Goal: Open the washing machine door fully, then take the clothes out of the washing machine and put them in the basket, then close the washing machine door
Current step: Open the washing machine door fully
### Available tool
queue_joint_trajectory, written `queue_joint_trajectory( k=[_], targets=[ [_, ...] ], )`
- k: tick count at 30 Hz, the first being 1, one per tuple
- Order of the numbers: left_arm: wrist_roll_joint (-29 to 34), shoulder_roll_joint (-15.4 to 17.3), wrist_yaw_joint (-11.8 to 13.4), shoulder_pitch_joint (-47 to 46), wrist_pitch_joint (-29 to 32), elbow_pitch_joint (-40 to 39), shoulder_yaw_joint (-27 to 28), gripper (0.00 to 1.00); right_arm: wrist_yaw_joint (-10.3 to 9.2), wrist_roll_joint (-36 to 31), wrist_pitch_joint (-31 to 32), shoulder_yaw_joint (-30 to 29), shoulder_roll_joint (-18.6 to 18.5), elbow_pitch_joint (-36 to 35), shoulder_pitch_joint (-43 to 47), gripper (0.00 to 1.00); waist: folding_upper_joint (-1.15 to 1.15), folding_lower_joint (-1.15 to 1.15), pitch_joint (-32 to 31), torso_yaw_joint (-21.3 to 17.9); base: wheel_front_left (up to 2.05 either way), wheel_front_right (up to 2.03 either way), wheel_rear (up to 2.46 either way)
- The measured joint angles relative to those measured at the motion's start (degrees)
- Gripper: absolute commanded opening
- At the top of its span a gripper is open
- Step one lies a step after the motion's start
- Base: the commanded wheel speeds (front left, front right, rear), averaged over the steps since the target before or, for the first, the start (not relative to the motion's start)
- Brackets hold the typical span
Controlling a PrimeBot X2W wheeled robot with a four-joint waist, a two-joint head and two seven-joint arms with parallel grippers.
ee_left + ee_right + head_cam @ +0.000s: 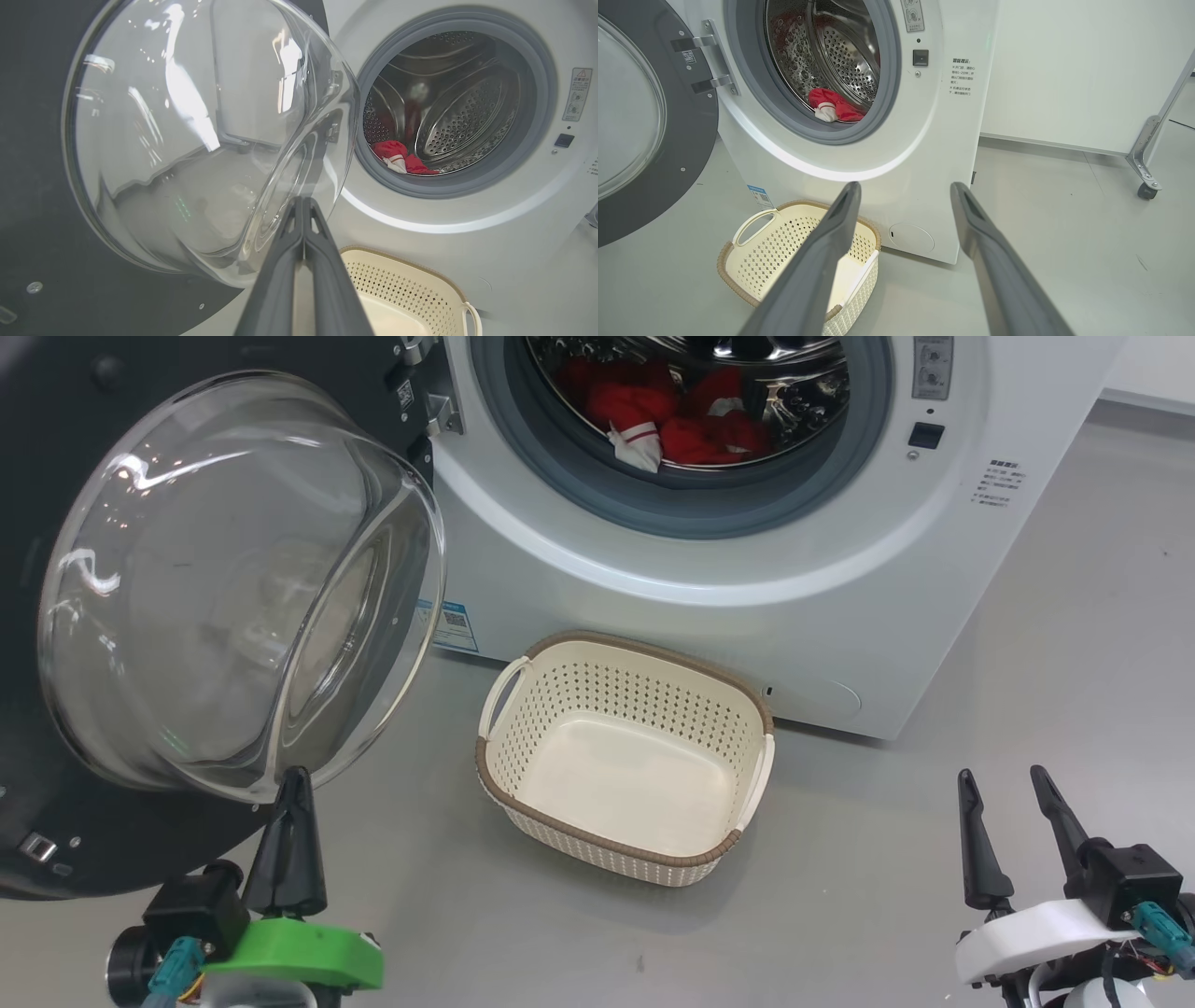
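The gasket point(513, 429) hides part of the clothes point(691, 425); left gripper point(297, 777) clenched empty, right gripper point(1002, 775) released

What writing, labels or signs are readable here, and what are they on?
"温馨提示:" heads the notice on the washer; the lines below are too small.
Blue label, washer's lower front: too small.
QR sticker on the door: no words readable.
Warning sticker with triangle, washer's upper front: blurred.
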Motion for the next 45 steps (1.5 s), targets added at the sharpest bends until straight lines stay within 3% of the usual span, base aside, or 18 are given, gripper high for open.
queue_joint_trajectory(
  k=[2, 3, 5, 6, 7, 45],
  targets=[
    [0.0, 0.0, -0.5, 0.4, 0.0, -0.4, -1.0, 0.0, 0.04, 0.0, 0.0, 0.3, 0.2, -0.1, 0.0, 1.0, 0.0, 0.0, -0.1, -0.6, 0.0, 0.0, 0.0],
    [0.3, 0.0, -0.5, 0.5, 0.0, -0.6, -1.5, 0.13, 0.04, 0.0, 0.0, 0.5, 0.2, -0.1, 0.0, 1.0, 0.0, 0.0, -0.1, -0.9, 0.0, 0.0, 0.0],
    [0.4, 0.0, -0.5, 0.6, 0.4, -1.0, -2.3, 0.62, 0.05, 0.0, 0.0, 0.7, 0.2, -0.3, -0.1, 1.0, 0.0, 0.0, 0.0, -1.6, 0.0, 0.0, 0.0],
    [0.5, 0.0, -0.5, 0.6, 0.9, -1.0, -2.6, 0.96, 0.05, 0.0, 0.0, 0.8, 0.2, -0.4, -0.2, 1.0, 0.0, 0.0, 0.0, -2.0, 0.0, 0.0, 0.0],
    [0.6, 0.0, -0.5, 0.6, 1.0, -1.1, -2.9, 1.0, 0.05, 0.0, 0.0, 0.8, 0.3, -0.4, -0.3, 1.0, 0.0, 0.0, 0.0, -2.4, 0.0, 0.0, 0.0],
    [1.8, 0.2, 0.6, 0.7, 5.3, -1.0, -3.4, 1.0, 0.41, 0.1, 0.0, 4.1, 1.2, -1.6, -1.0, 1.0, 0.0, 0.0, -0.3, -19.5, 0.0, 0.0, 0.0]
  ],
)
